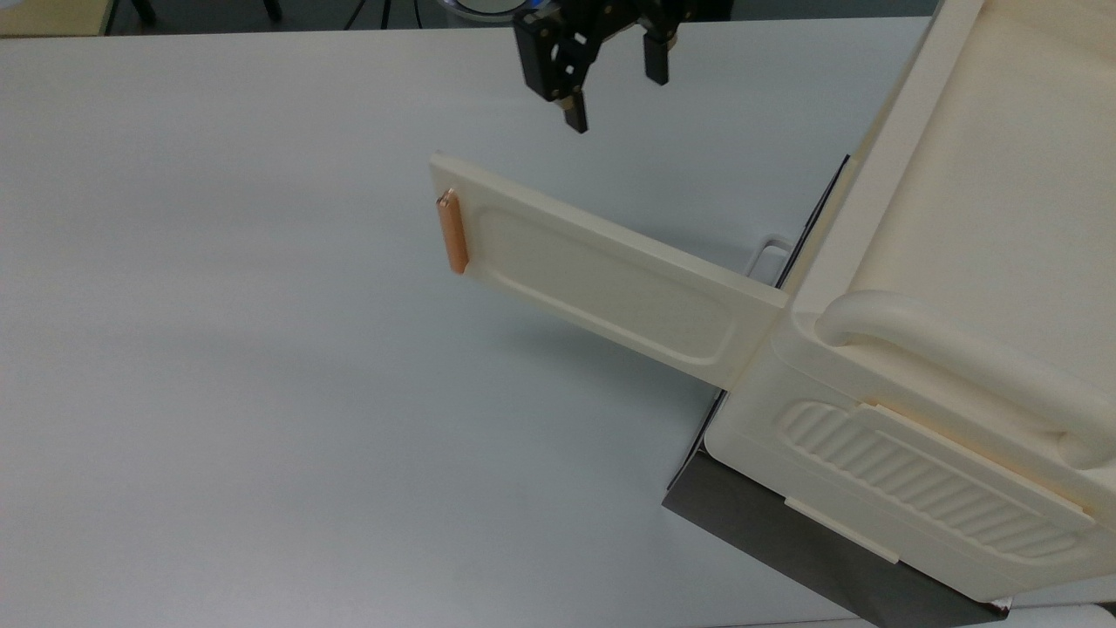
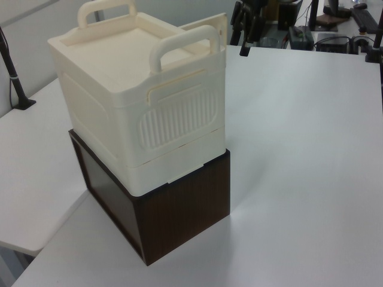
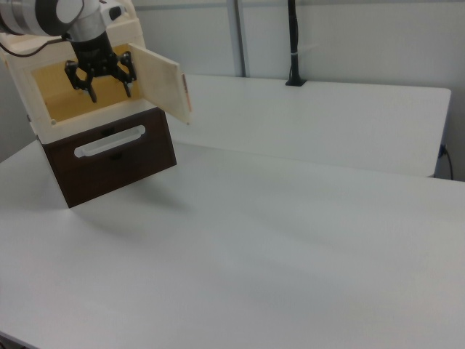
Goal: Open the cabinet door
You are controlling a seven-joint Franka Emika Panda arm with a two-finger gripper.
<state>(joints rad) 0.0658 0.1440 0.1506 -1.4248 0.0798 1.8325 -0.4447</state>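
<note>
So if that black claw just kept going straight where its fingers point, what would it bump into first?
Probably the white table. The gripper hangs open with its fingers pointing down, beside the open cabinet door and apart from it. Depth is hard to judge, so the door's edge could be closer than it looks.

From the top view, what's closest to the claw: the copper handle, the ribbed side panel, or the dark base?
1. Copper handle, on the open cabinet door's free end, below the claw.
2. Ribbed side panel, lower right.
3. Dark base, bottom right.
</note>
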